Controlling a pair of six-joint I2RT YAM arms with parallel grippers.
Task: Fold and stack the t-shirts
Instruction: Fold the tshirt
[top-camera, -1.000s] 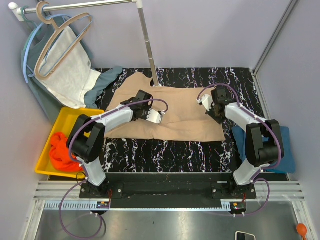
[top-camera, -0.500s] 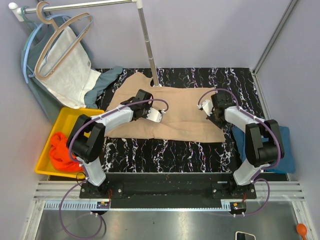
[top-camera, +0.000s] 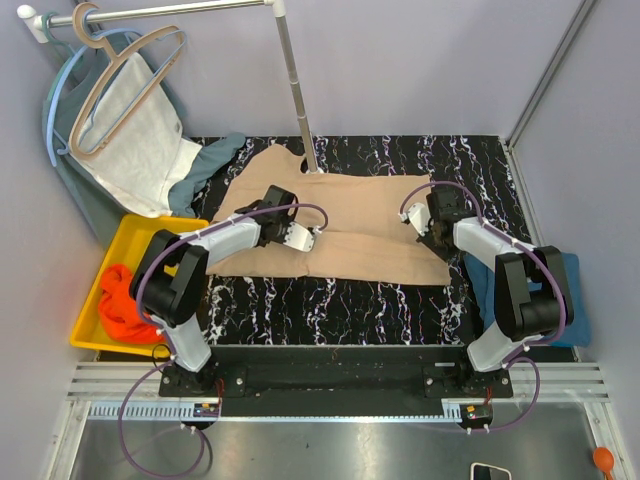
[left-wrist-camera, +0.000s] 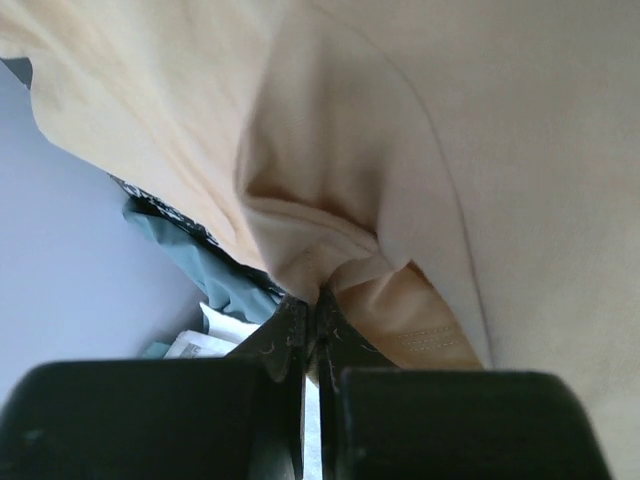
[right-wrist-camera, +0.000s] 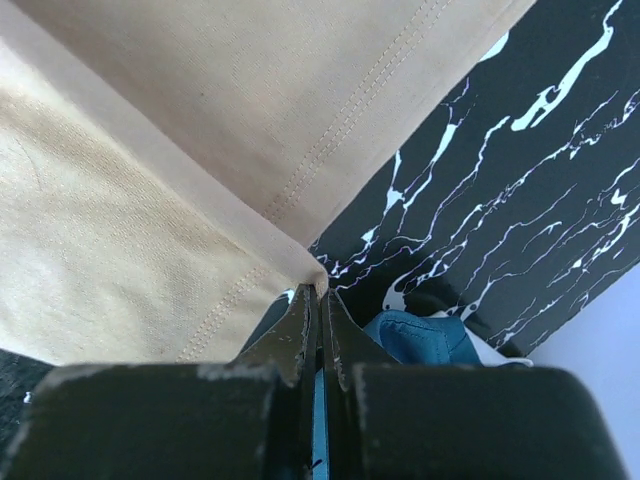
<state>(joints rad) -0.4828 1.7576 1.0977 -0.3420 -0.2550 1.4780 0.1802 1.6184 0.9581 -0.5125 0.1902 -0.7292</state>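
The black, white-veined marble-pattern tabletop (top-camera: 300, 300) carries a beige-tan cotton t-shirt (top-camera: 360, 262), spread wide across its middle between the two arms. The step in hand looks like a lengthwise fold of this shirt, a lifted layer being brought over the one beneath. To do it well, both arms should travel at the same pace and height so the cloth between them stays taut. The carried edge should land squarely on the near edge, and neither grip should let go until the layer lies flat.

A dark teal-blue t-shirt (top-camera: 580, 290) waits at the right edge, partly under the right arm. A bright orange-red t-shirt (top-camera: 122, 300) lies crumpled in a yellow plastic bin (top-camera: 150, 222) on the left.

The left gripper (left-wrist-camera: 312, 300) is clamped on a bunched tuck of the beige cloth, which puckers around it. The right gripper (right-wrist-camera: 318, 290) is pinched on a hem corner.

The fabric is soft, matte and mostly smooth, with a double row of stitching along the hem.
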